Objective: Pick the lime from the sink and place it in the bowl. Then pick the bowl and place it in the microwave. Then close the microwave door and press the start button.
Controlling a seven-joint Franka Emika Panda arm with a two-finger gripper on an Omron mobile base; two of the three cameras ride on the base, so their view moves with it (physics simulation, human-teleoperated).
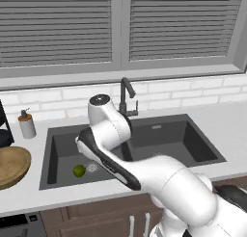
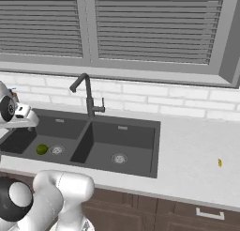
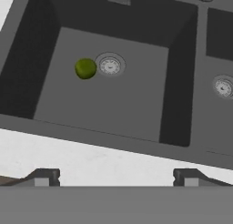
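Green fruit: the small round glossy green lime lies on the floor of the dark grey matte double-basin sink, ahead of the gripper and a little off to one side in the hand view, touching or just beside the round metal drain.
Gripper: the two-finger gripper hangs above the near rim of the sink, jaws spread wide and empty, well apart from the lime.
Basin: the lime's basin is the one below and in front of the gripper; the second basin, with its own drain, lies off to the side.
Bowl: the wide shallow light-brown wooden bowl sits on the pale table, beyond the basin edge to the side of the gripper, with nothing seen in it.
Nearby: a dark gooseneck faucet stands behind the sink, past the gripper; a small soap dispenser stands on the table near the bowl.
Done: nothing yet, by the look of it; the lime is not picked.
Left: reach down, grasp the lime, drop it in the bowl, carry the bowl to the microwave, shut the door, press start.
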